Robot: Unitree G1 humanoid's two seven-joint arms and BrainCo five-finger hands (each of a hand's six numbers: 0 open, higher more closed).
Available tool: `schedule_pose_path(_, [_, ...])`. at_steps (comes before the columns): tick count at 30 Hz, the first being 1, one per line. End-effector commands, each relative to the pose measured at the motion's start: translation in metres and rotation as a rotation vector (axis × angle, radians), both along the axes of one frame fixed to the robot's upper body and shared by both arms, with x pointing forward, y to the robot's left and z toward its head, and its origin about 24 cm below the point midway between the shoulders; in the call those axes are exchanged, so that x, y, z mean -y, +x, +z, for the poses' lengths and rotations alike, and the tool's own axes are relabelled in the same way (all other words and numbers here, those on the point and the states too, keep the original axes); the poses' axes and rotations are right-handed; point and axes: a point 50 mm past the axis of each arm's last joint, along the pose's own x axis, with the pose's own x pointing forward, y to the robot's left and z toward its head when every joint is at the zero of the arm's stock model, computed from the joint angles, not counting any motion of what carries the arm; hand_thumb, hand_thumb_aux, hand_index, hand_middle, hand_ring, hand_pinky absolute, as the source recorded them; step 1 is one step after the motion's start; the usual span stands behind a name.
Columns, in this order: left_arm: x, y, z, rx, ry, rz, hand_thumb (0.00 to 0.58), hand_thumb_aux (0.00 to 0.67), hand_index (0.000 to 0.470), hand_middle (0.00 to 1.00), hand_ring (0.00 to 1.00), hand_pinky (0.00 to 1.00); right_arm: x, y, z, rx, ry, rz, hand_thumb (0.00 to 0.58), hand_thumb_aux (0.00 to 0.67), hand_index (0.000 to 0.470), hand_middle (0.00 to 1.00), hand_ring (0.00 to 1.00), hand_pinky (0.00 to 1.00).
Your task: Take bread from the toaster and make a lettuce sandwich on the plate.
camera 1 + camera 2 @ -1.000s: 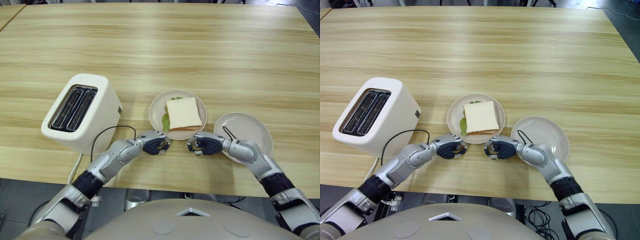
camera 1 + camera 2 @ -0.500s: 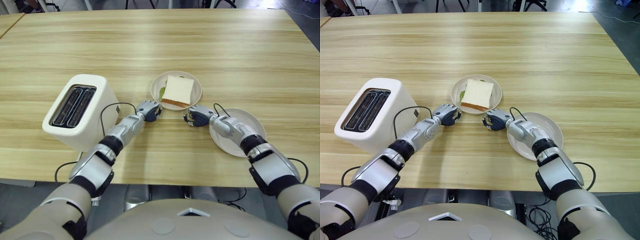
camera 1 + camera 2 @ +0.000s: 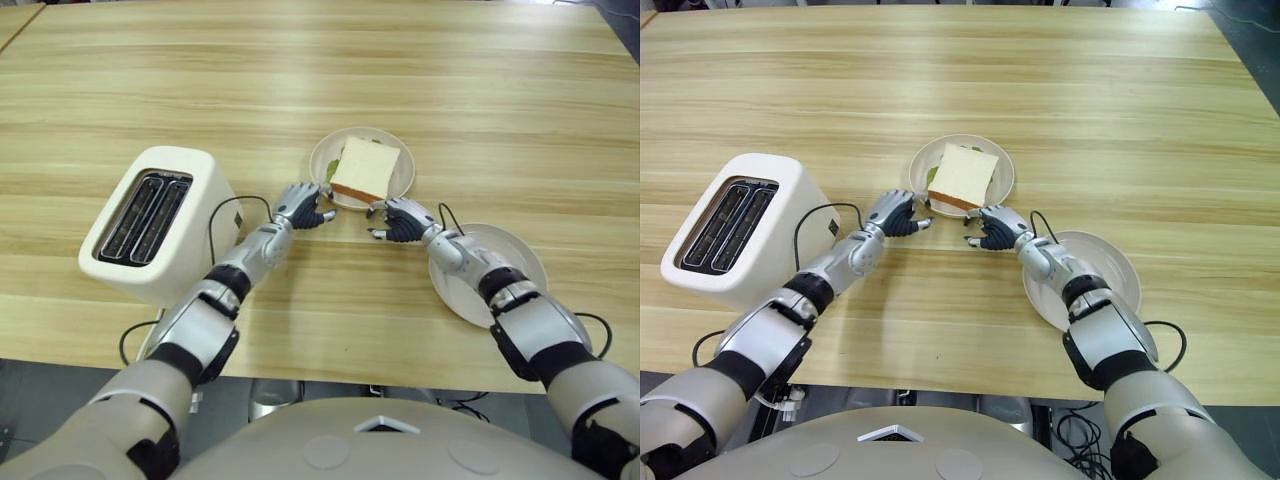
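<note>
The sandwich (image 3: 368, 168), a white bread slice on top with green lettuce (image 3: 331, 170) peeking out on the left, lies on a small beige plate (image 3: 406, 181) at the table's middle. My left hand (image 3: 303, 207) is at the plate's near left rim with its fingers curled. At the near right rim, my right hand (image 3: 398, 219) is curled in the same way. Both touch or nearly touch the rim; neither grasps anything that I can see. The white toaster (image 3: 150, 220) stands to the left, and its two slots look dark and empty.
An empty beige plate (image 3: 515, 275) lies at the right, partly under my right forearm. My own arm's black cable (image 3: 228, 209) loops beside my left forearm. Bare wooden tabletop (image 3: 320, 60) stretches beyond the sandwich plate.
The sandwich plate has slid away from the table's front edge, now farther back than the toaster. Both curled hands have stretched forward right behind it. The view has hardly shifted.
</note>
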Motion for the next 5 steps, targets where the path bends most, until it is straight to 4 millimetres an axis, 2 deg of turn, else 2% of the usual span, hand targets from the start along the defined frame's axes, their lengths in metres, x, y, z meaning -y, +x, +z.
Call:
schedule_pose_path(1, [-0.009, -0.023, 0.043, 0.116, -0.215, -0.026, 0.0, 0.0, 0.0, 0.0, 0.0, 0.0, 0.002, -0.029, 0.012, 0.015, 0.168, 0.148, 0.0, 0.0, 0.0, 0.0, 0.0, 0.0])
schedule_pose_path(5, [-0.014, -0.049, 0.071, 0.112, -0.478, -0.053, 0.0, 0.0, 0.0, 0.0, 0.0, 0.0, 0.002, -0.046, 0.049, 0.099, 0.498, 0.142, 0.0, 0.0, 0.0, 0.0, 0.0, 0.0])
